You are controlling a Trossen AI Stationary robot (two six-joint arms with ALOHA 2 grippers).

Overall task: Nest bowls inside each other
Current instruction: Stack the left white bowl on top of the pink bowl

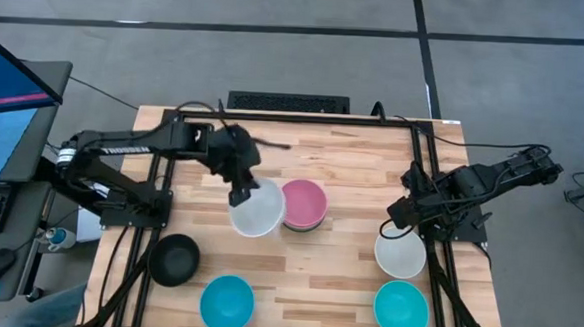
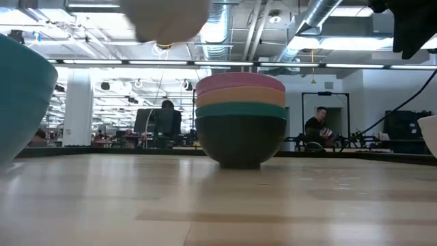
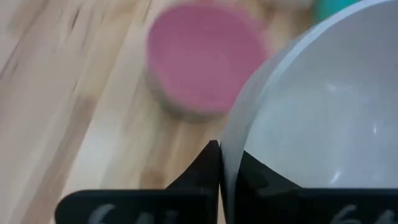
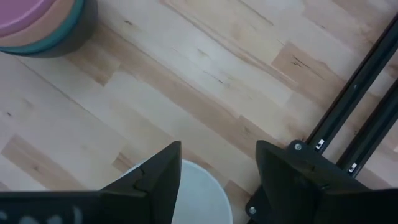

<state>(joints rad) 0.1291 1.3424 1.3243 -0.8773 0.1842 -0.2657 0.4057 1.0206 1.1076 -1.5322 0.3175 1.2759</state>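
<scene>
A stack of nested bowls (image 1: 304,205) stands mid-table, pink on top, then orange, green and a dark one at the bottom (image 2: 240,119). My left gripper (image 1: 240,192) is shut on a white bowl (image 1: 257,211), raised just left of the stack. My right gripper (image 1: 397,218) hangs open over a second white bowl (image 1: 399,255) without touching it. A black bowl (image 1: 175,260) and two turquoise bowls (image 1: 227,303) (image 1: 400,309) rest on their bases near the near edge. My left gripper (image 3: 224,152) pinches the white bowl's rim (image 3: 227,134), with one finger (image 3: 202,171) outside the wall and the other (image 3: 261,177) inside the hollow. The bowl is lifted clear of the table (image 2: 171,17), opening upward and tilted, beside the pink bowl (image 3: 205,62).
Black frame rails (image 1: 422,170) run along the table's right side, next to my right gripper (image 4: 217,155) and its white bowl (image 4: 189,193). Bare wood lies between the stack and the near-edge bowls. People sit in the room beyond the table (image 2: 167,119).
</scene>
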